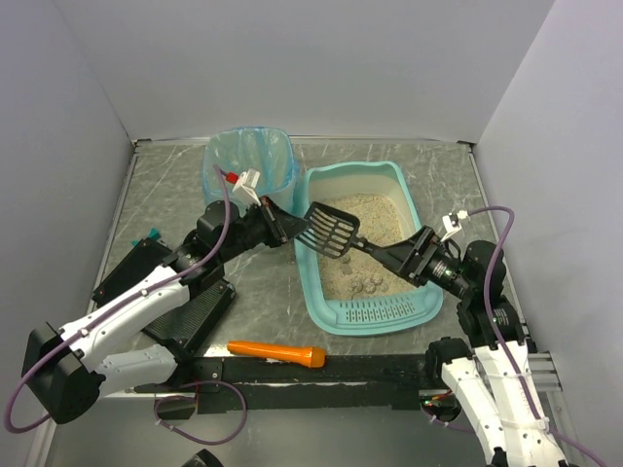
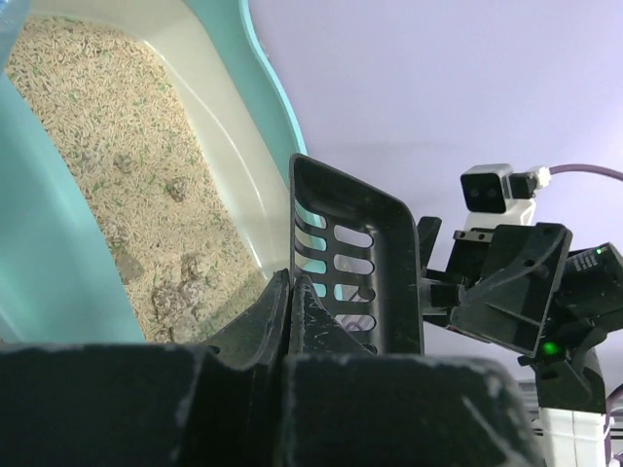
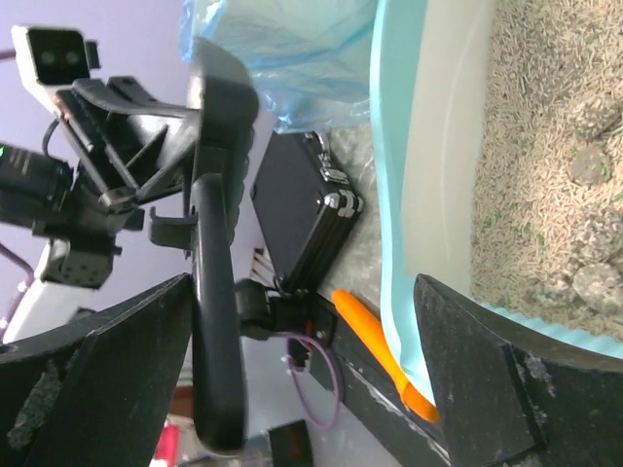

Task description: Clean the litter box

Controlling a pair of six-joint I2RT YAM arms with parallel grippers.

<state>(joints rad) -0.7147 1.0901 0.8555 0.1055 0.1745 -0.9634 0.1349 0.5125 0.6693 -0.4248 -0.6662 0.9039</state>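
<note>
clamping left claw (image 1: 279,224) holds slotted black scoop (image 1: 331,231) over sandy litter box (image 1: 384,313).

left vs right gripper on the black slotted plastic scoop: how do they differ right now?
Left gripper is shut, pinching the head rim of the black slotted plastic scoop. The right gripper stands wide open around the handle end, gripping nothing. Left comes in from the blue-bagged waste bin side, right from the far side of the light teal plastic litter box. Shared: both are black two-finger grippers meeting at the scoop over the box.
</note>
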